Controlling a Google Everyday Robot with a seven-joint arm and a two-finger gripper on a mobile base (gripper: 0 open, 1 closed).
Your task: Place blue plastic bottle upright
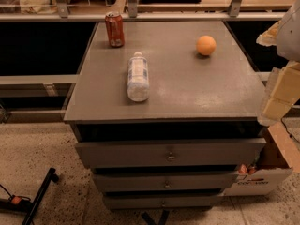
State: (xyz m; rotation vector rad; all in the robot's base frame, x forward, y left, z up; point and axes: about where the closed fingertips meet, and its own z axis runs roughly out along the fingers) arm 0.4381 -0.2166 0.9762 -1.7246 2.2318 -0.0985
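The blue plastic bottle (pixel 138 77) lies on its side on the grey cabinet top (pixel 201 90), left of the middle. Its white cap points to the far edge and its base to the near edge. Nothing touches it. A red soda can (pixel 114 29) stands upright at the far left corner, near the bottle's cap end but apart from it. An orange (pixel 206 45) sits well to the right, towards the far side. The gripper (pixel 280 90) seems to be the pale blocky shape at the right edge of the view, off the right side of the cabinet and well apart from the bottle. So little of it shows that I cannot tell how far open it is, and it plainly has no hold of the bottle. By my reading the task is at its start: the approach and the grasp are not yet done. The next move calls for bringing the gripper leftward over the top, clear of the orange. It should then take the bottle across its body, probably nearer the cap end, so that the bottle can be swung up and set on its base. The smooth round body may roll under a push, so the closing should be square to it.
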